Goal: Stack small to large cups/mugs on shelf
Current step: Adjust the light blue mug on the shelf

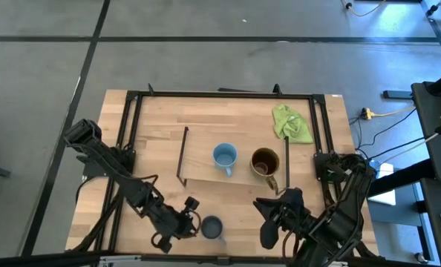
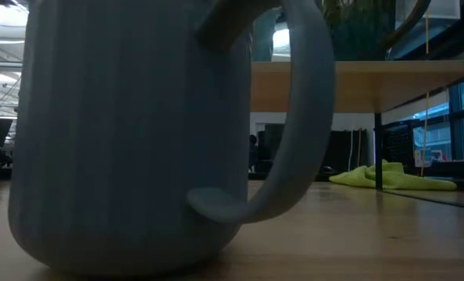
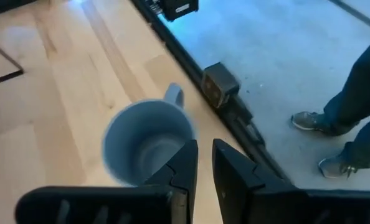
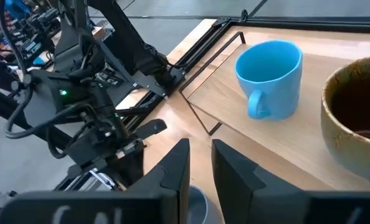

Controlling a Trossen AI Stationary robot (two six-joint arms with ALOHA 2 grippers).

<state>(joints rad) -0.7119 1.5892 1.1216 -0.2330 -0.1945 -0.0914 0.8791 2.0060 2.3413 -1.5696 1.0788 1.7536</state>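
The dark grey-blue mug [image 1: 211,227] stands upright on the table near its front edge, and it fills the low view [image 2: 130,133]. The light blue mug [image 1: 224,157] and the brown mug [image 1: 265,162] stand upright on the shelf [image 1: 206,159]. My left gripper [image 1: 185,221] is slightly open, with its fingertips at the grey-blue mug's rim in the left wrist view [image 3: 203,158]. My right gripper [image 1: 269,222] is slightly open and empty, just right of that mug and in front of the shelf; it also shows in the right wrist view [image 4: 200,162]. My left gripper's slightly open fingers [image 3: 186,163] stand over the near part of the grey-blue mug's rim [image 3: 172,134], on the side away from its handle [image 3: 174,94]. I cannot tell whether they touch it. The mug stands upright on the table.
A lime-green cloth [image 1: 291,122] lies at the far right of the table. A black frame [image 1: 220,94] runs around the table's edges. A person's legs and shoes [image 3: 347,124] show on the floor beyond the table's front edge.
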